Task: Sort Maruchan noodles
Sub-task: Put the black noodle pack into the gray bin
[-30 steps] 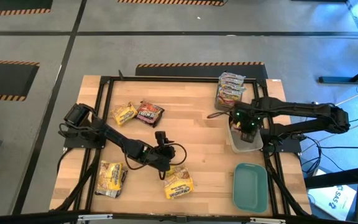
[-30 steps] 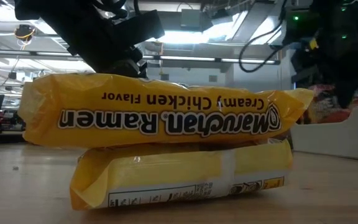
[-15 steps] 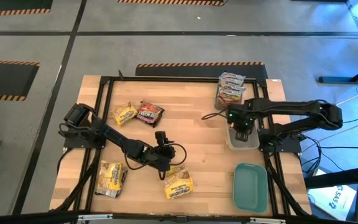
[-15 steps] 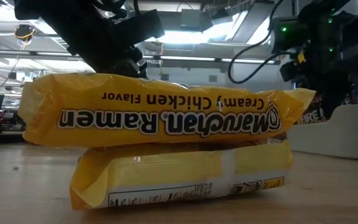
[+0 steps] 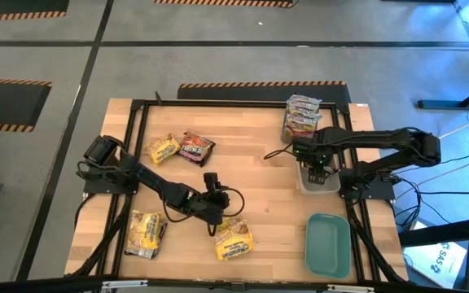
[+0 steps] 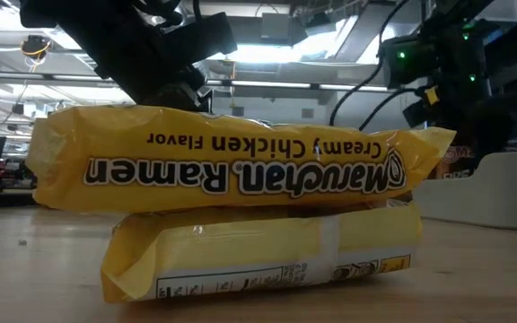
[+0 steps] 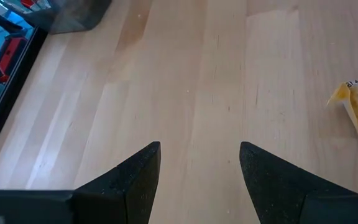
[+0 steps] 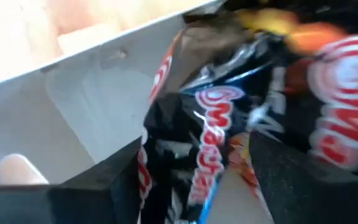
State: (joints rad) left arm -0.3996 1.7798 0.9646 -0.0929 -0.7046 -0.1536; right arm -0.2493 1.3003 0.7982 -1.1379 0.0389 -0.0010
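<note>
My right gripper (image 5: 317, 167) (image 8: 194, 186) hangs open over the clear tray (image 5: 329, 192), pointing down. A dark brown-red Maruchan packet (image 8: 229, 124) lies between and below its fingers, inside the tray (image 8: 86, 106). My left gripper (image 5: 216, 223) (image 7: 199, 155) stands open over bare wood, beside two stacked yellow packets (image 5: 234, 240) (image 6: 240, 166); the upper lies flat on the lower (image 6: 258, 256). More yellow packets (image 5: 145, 233) (image 5: 163, 148) and a dark one (image 5: 195, 147) lie flat at the left. Silvery-pink packets (image 5: 302, 116) are stacked at the far right. My right gripper has the dark packet between its spread fingers (image 8: 110, 180), seen from above. Whether either finger touches the packet cannot be told, as the packet is blurred.
A teal bin stands at the near right, next to the tray. A dark metal frame (image 5: 218, 103) runs round the wooden table. Bare wood (image 5: 259, 175) stretches between the two arms.
My right gripper has gone a little toward the table's left edge and sunk toward the clear tray. The dark packet, which hung above the tray's wall in the low view, now shows lower, mostly behind that wall.
</note>
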